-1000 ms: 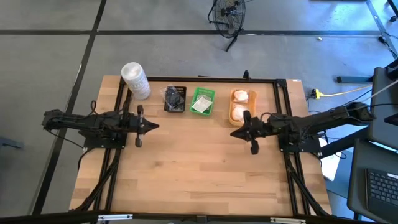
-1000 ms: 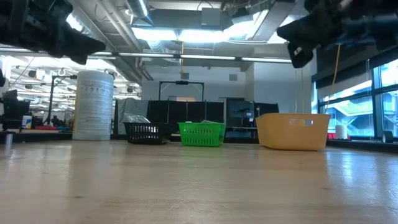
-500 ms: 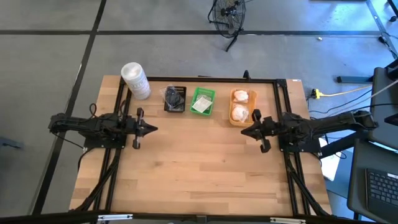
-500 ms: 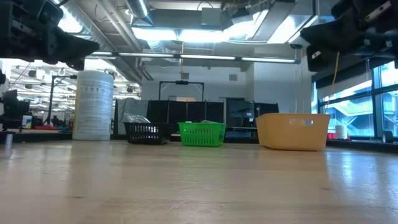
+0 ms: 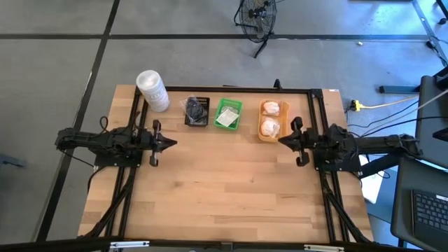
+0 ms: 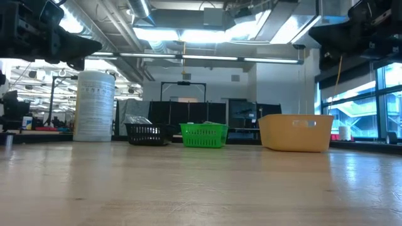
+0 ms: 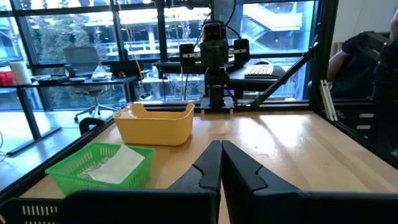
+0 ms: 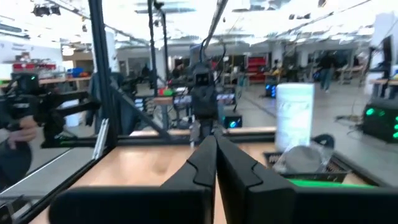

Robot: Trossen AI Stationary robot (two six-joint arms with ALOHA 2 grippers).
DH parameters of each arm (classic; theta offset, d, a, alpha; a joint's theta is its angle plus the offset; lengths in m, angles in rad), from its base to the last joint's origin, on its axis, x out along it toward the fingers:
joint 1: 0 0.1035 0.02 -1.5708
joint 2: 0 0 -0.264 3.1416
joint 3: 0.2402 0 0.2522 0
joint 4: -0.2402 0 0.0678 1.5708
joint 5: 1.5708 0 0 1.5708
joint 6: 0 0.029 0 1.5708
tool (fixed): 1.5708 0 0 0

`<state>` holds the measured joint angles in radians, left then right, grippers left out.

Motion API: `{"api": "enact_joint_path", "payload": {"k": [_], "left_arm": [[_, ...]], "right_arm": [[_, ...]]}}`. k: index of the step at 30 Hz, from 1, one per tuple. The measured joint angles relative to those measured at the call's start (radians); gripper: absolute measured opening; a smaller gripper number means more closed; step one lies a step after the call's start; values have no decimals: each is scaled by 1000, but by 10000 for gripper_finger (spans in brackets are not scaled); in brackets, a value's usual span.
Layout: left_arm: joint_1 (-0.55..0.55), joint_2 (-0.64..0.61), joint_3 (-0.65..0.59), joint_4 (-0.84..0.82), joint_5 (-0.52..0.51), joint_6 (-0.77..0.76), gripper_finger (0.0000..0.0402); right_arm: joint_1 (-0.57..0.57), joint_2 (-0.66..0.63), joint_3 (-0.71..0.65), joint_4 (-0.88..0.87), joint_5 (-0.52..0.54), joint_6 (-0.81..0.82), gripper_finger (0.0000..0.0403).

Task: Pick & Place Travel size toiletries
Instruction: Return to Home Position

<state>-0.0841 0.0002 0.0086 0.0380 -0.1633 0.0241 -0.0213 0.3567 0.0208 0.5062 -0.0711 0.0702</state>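
Observation:
The toiletries lie in three small trays along the table's far edge: dark clear-wrapped items in the black tray [image 5: 197, 111], flat white sachets in the green tray [image 5: 228, 114], two white lumpy bundles in the orange tray [image 5: 271, 120]. My left gripper [image 5: 174, 143] hovers shut above the table's left part, nearer than the black tray. My right gripper [image 5: 282, 141] hovers shut just on the near right side of the orange tray. In the wrist views both pairs of fingers meet at their tips [image 7: 221, 146] [image 8: 213, 140]. Neither gripper touches anything.
A tall white cylindrical tub [image 5: 152, 89] stands at the far left corner. A black metal frame [image 5: 315, 112] runs along the table's sides. The wide wooden surface [image 5: 224, 189] nearer than the trays holds nothing. In the low view the trays show as black [image 6: 147, 133], green [image 6: 204, 134], orange [image 6: 295, 131].
My right arm has drawn back toward the table's right edge, its gripper moving from the near side of the orange tray out to that tray's right. My left arm has pulled back slightly toward the left edge. Both grippers have stayed shut. The trays and their contents have not moved.

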Motion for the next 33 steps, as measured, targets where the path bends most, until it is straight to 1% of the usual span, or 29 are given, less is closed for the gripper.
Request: {"api": "enact_joint_path", "payload": {"k": [5,7,10,13,17,24,33], "left_arm": [[0,0,7,8,-58,18,2],[0,0,18,11,-64,20,2],[0,0,21,2,-48,0,2],[0,0,21,-49,-55,-13,2],[0,1,22,-51,-59,-51,2],[0,2,13,-27,-58,-58,2],[0,2,13,-26,-52,-56,2]], "right_arm": [[-45,-80,0,-29,-4,-4,23],[-62,-109,0,-63,-39,-3,21],[-80,-140,0,-164,-96,28,13],[-85,-152,0,-280,-104,75,5],[-84,-152,-1,-376,-72,119,6],[-84,-152,-4,-403,22,131,31],[-84,-152,-4,-403,30,132,38]]}}
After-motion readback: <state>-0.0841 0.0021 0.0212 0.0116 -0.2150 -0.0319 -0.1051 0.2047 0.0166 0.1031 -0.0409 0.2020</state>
